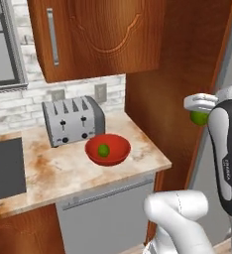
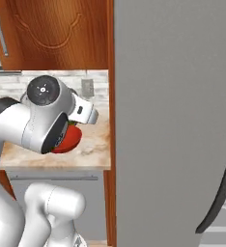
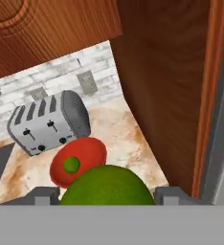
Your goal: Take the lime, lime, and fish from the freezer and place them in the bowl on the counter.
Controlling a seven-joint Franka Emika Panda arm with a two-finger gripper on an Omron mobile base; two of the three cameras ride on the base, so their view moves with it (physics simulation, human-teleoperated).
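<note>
My gripper (image 1: 199, 118) is shut on a yellow-green lime (image 1: 200, 119), held in the air to the right of the counter (image 1: 48, 171), in front of the brown cabinet side. In the hand view that lime (image 3: 106, 187) bulges large between the two fingertips (image 3: 45, 195). The red bowl (image 1: 119, 145) stands on the counter in front of the toaster, with the other lime (image 1: 103, 150) lying in it; the hand view shows that bowl (image 3: 91, 149) and lime (image 3: 71, 164) below and ahead. The freezer's grey door (image 2: 173, 120) stands to the right. The fish is out of view.
A silver toaster (image 1: 72, 120) stands behind the bowl against the brick wall. A dark cooktop lies at the counter's left. A wooden wall cabinet (image 1: 93, 34) hangs above. The tall brown panel (image 1: 182, 84) borders the counter's right end. The freezer's dark handle (image 2: 225, 190) curves down.
</note>
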